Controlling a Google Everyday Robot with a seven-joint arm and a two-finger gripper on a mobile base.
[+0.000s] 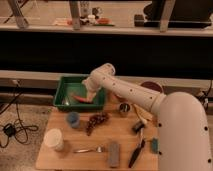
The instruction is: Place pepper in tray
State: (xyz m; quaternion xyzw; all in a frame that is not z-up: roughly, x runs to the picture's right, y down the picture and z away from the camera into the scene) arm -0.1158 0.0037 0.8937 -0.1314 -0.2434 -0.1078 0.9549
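Observation:
A green tray (65, 85) stands at the back left of the wooden table (65, 160). A red pepper (79, 98) lies inside the tray, near its middle. My white arm reaches from the lower right over the table, and my gripper (90, 95) is down inside the tray at the pepper's right end. The arm's wrist hides part of the gripper.
On the table are a blue cup (73, 119), dark grapes (97, 120), a white cup (53, 139), a fork (88, 149), a grey block (114, 153), a small metal can (124, 109), a banana (142, 115), a brown bowl (151, 87) and dark tools (137, 150). Cables lie on the floor at the left.

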